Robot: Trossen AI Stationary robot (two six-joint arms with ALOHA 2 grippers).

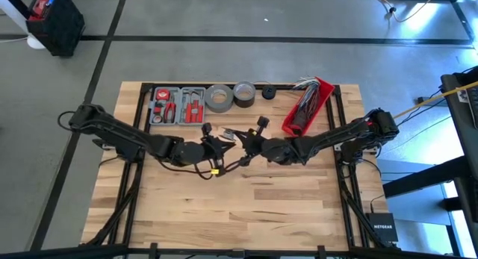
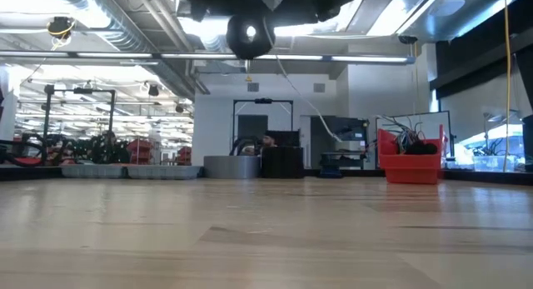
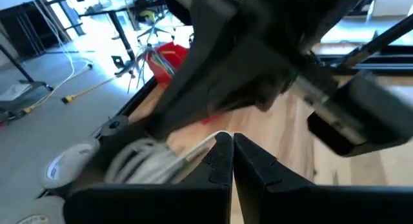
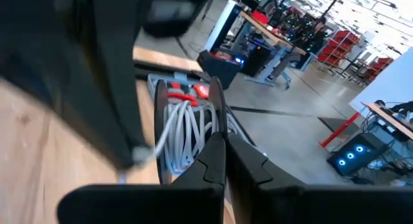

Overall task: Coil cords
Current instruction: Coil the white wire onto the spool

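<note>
My left arm reaches in from the table's left edge and my right arm from the right edge, both stretched high toward the middle, where they nearly meet. My left gripper (image 1: pixel 221 142) has its fingers pressed together, and my right gripper (image 1: pixel 244 138), just beside it, is likewise closed.

From above, the two end effectors meet mid-tabletop (image 1: pixel 246 207) and the arms cover the white cable (image 1: pixel 224 132), so its run cannot be traced. In the low view the arms are cut off by the top edge; a dark round piece (image 2: pixel 250 35) and a pale cord hang into sight. The left wrist view shows blurred white loops (image 3: pixel 139 161), and the other arm (image 3: pixel 258 62) blocks much beyond
</note>
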